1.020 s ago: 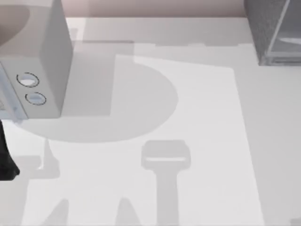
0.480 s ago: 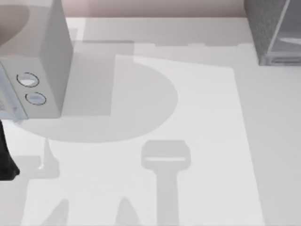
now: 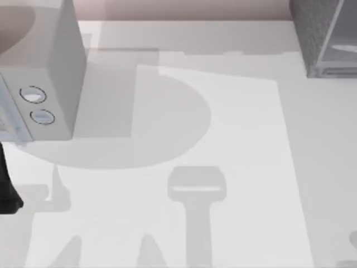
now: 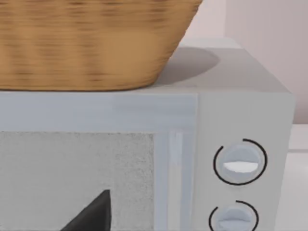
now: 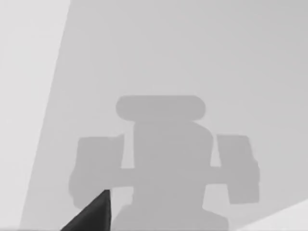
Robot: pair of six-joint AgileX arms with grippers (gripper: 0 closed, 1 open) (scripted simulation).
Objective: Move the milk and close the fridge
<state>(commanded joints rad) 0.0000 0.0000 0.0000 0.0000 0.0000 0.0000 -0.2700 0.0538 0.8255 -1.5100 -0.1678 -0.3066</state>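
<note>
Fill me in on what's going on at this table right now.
Nothing is being held at this moment. The fridge stands at the table's far right corner, and the pale grey box with two dials stands at the far left, with a wicker basket on top of it. The left arm sits at the table's left edge, its wrist camera facing the dialled box's front. The right wrist camera looks down on bare tabletop crossed by shadow.
</note>
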